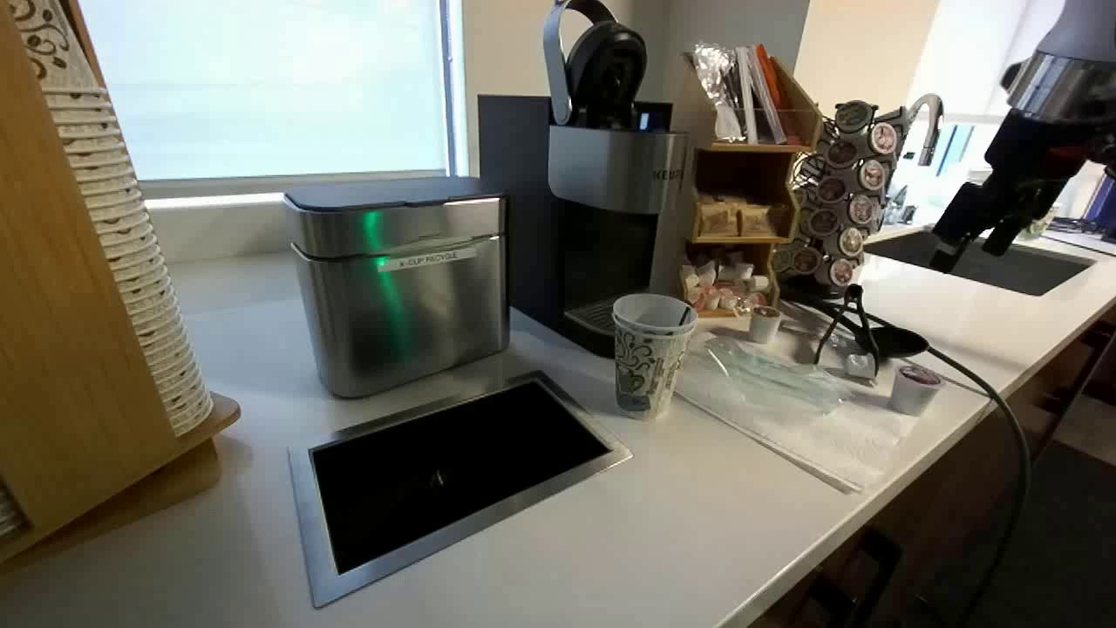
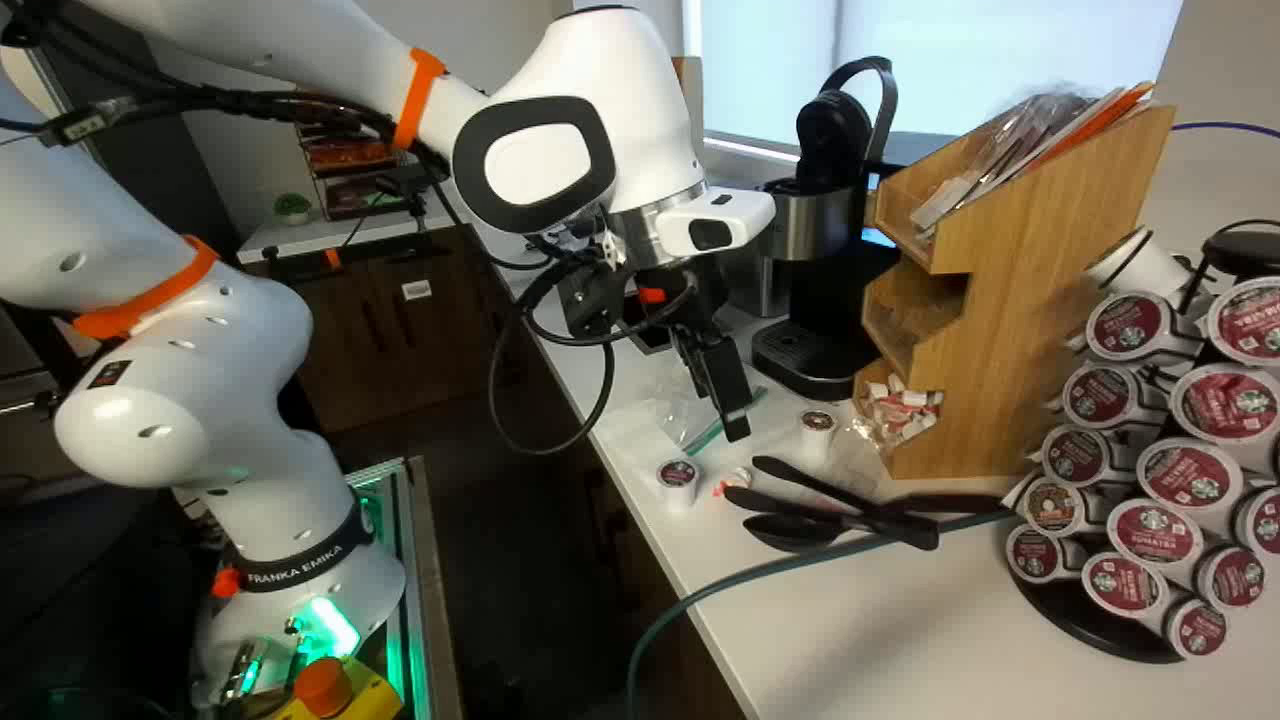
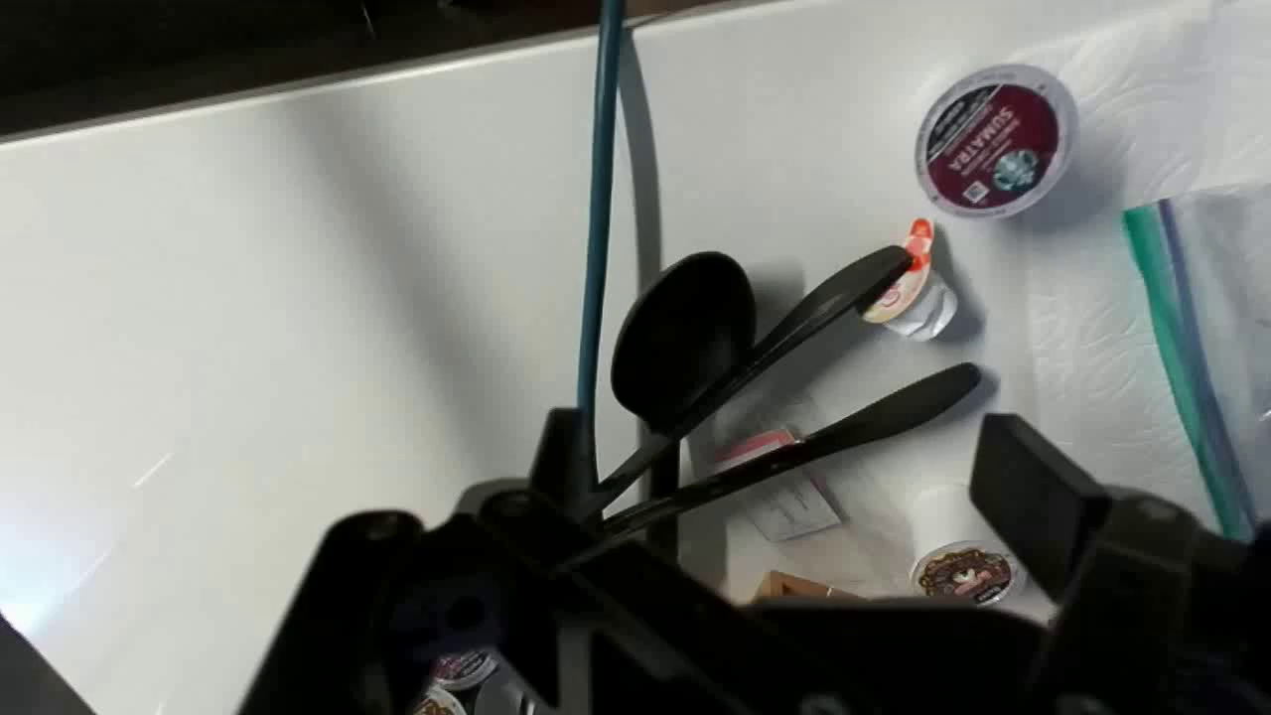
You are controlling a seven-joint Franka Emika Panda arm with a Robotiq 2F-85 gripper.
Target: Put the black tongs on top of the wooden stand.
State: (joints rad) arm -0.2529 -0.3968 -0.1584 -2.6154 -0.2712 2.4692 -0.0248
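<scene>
The hand (image 3: 794,462) hangs above the desk (image 2: 900,640), released, its two fingers spread well apart. One pair of black tongs (image 2: 835,490) lies near the desk's front edge, both arms splayed, crossing one black spoon (image 3: 685,333). One creamer cup (image 3: 923,306) sits at the tip of one arm; whether they touch I cannot tell. One red-lidded pod (image 3: 996,142) sits near the front edge and one brown-lidded pod (image 3: 963,573) farther toward the wall edge, two loose in all. One wooden stand (image 2: 1040,370), with three tiers, stands near the wall edge beside one coffee machine (image 1: 615,174). One bluish cable (image 3: 600,218) crosses the front edge. One zip bag (image 1: 776,375) lies on one paper towel (image 1: 841,453), near two nested paper cups (image 1: 645,371).
</scene>
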